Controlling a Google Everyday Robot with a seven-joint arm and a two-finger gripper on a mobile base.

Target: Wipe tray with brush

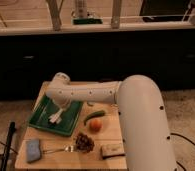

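Can't tell how the jaws of the gripper sit, but they're over the tray at the counter's left edge, so the brush should sweep flat inside the rim.

tray: you see dark green, smooth, plastic-looking, faint sheen.
brush: you can't make one out in your tray; material unclear.
gripper: it sits over your tray; finish hidden by the arm.
arm: your arm's shell looks smooth, cream, hard plastic, dotted with small dark holes.
table: pale wood, matt.
sponge: grey-blue, soft-looking, dull.
fork: thin, metallic glint.
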